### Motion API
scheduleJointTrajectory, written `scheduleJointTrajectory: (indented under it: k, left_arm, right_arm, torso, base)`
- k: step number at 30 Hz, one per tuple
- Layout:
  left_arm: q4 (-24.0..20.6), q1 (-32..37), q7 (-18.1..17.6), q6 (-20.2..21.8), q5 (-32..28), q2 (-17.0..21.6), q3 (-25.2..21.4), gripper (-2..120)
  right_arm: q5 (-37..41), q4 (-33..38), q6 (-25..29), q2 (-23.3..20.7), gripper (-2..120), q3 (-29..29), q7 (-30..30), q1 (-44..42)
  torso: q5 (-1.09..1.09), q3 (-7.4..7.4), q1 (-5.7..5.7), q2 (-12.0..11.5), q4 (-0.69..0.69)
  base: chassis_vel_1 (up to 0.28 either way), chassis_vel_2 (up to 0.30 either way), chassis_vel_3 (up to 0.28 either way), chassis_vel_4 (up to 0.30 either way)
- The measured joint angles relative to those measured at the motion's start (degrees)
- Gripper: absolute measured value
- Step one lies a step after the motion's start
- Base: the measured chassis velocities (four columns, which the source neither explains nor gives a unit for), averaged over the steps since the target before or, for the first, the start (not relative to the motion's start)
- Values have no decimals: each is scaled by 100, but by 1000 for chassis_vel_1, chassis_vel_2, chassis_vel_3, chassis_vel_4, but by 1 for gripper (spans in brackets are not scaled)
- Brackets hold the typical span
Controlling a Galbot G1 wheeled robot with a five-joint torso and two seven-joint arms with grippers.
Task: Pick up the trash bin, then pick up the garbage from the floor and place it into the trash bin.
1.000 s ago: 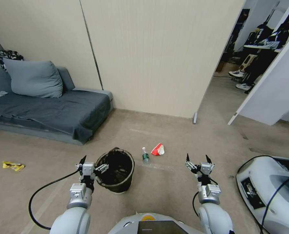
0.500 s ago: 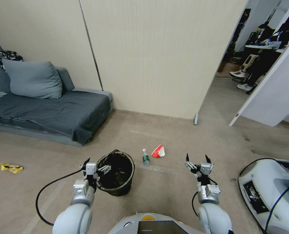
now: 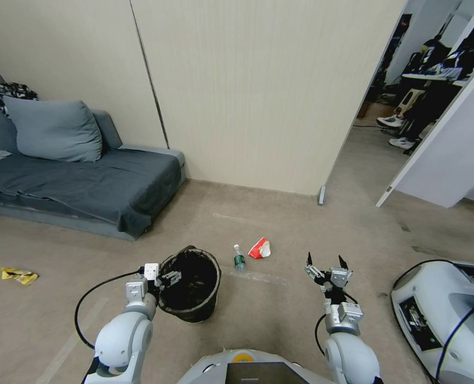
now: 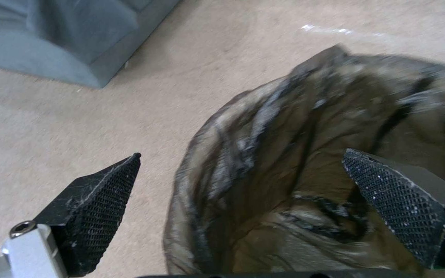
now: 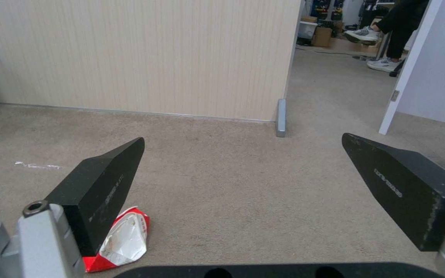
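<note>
Visibly round trash bin [image 3: 190, 285], crinkled dark liner

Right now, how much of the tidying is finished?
Nothing is finished. The left tool is open around the trash bin rim, one finger inside; the bin sits on the floor. Bottle, red-and-white wrapper and yellow wrapper still need collecting. The right tool hovers open.

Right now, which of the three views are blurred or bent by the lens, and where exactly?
Head view: wide-angle bending, the wall seam leans and the room edges curve; floor things are sharp. Left wrist view: the trash bin liner is smeared by blur, while the left gripper fingers stay sharp. Right wrist view: sharp overall, the red-and-white wrapper reads clearly beside the open right gripper.
</note>
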Motion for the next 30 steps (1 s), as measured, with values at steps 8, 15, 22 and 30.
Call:
scheduleJointTrajectory:
  k: [8,15,22,30]
  left_arm:
    - [210,-57,-258,95,11,-55,-27,100]
    - [218,-51,-391,181,-1,-80,-46,100]
    - [285,-60,-388,229,-30,-78,-38,100]
    - [450,-39,-203,236,-40,-101,-37,99]
  right_arm:
    - [44,-37,1,0,100,12,8,19]
    - [59,-84,9,0,100,18,14,32]
    - [61,-90,16,0,100,-1,22,44]
    - [69,-169,109,0,100,15,65,31]
  torso:
    - [0,0,0,0,0]
    - [1,0,0,0,0]
    - [0,0,0,0,0]
    - [0,0,0,0,0]
  base:
    - [0,0,0,0]
    - [0,0,0,0]
    - [0,0,0,0]
    - [0,0,0,0]
